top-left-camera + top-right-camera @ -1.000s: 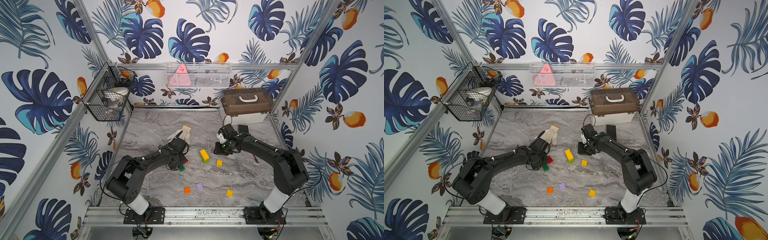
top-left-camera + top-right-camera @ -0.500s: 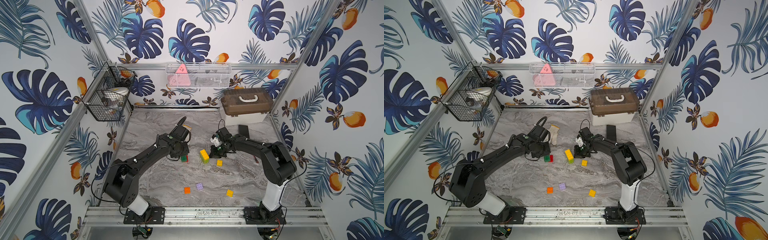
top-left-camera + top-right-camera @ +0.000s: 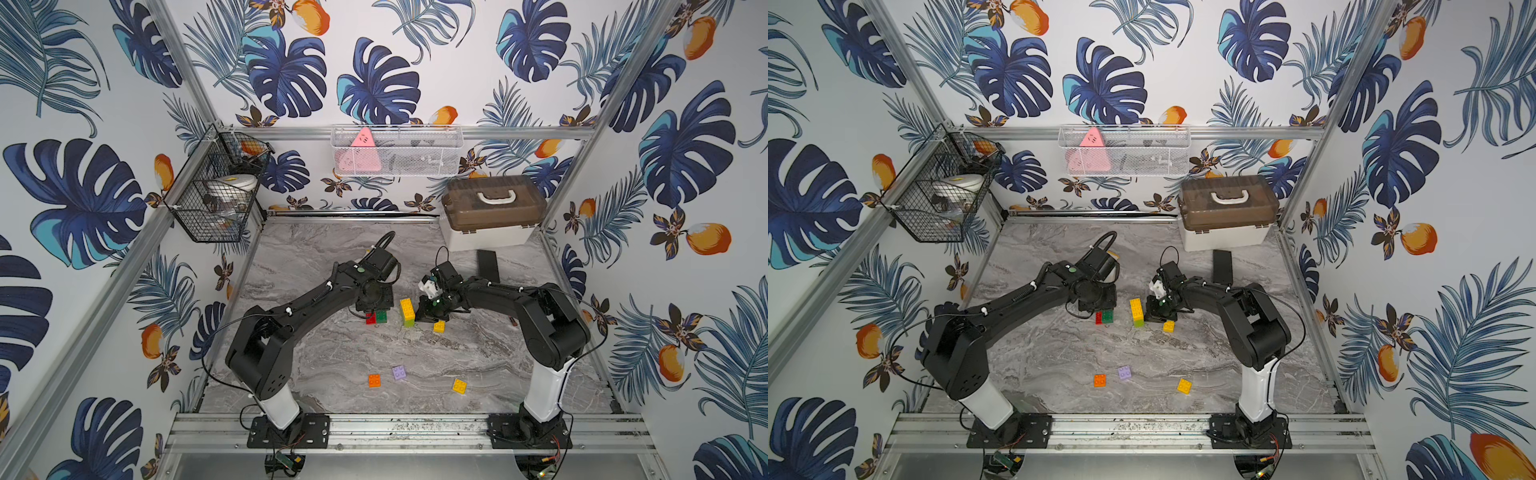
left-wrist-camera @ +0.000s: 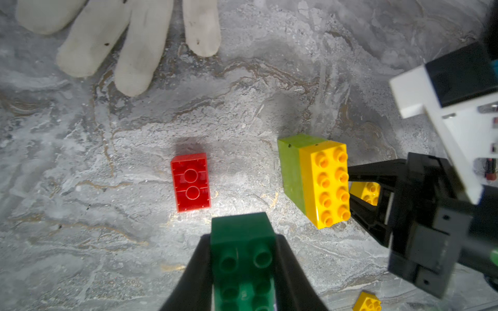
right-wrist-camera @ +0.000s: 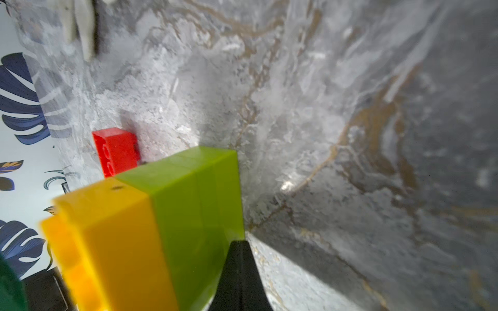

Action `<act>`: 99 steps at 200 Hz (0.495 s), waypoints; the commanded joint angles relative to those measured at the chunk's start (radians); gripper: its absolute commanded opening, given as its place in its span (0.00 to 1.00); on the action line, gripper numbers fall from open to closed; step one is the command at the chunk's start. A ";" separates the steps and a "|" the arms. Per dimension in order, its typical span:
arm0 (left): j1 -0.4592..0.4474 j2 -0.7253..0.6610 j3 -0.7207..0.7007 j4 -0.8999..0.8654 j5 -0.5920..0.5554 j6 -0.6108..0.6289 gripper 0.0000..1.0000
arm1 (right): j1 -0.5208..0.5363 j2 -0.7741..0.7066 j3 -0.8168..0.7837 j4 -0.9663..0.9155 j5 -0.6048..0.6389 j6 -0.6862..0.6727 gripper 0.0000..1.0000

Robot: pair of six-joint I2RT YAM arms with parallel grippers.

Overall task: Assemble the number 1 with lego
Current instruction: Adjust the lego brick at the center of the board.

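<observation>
Clamping a glossy dark green studded brick [image 4: 242,258], the left gripper [image 4: 242,272] is holding it beside a red brick [image 4: 190,182] lying hollow-side up on the marbled surface [image 4: 107,242]; rightward, the yellow-on-lime block [image 4: 320,185] is sitting with the right gripper [image 5: 238,250], closed and empty, just beside it.

Marbled tabletop [image 3: 332,353] carries: red brick [image 4: 190,182], lime/yellow block [image 4: 314,180], small yellow brick [image 3: 439,327] beside block; orange brick [image 3: 374,380], lilac brick [image 3: 399,372], loose yellow brick [image 3: 459,386] nr front; glove [image 4: 121,40]; lidded box [image 3: 490,220] at rear.
</observation>
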 commanded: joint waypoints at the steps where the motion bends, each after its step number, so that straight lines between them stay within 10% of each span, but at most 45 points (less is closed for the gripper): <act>1: -0.017 0.017 0.027 -0.007 -0.001 0.015 0.11 | 0.012 -0.006 -0.012 0.046 -0.020 0.034 0.00; 99: -0.070 0.154 0.205 -0.034 -0.022 0.106 0.13 | -0.031 -0.120 -0.067 -0.010 0.068 0.043 0.00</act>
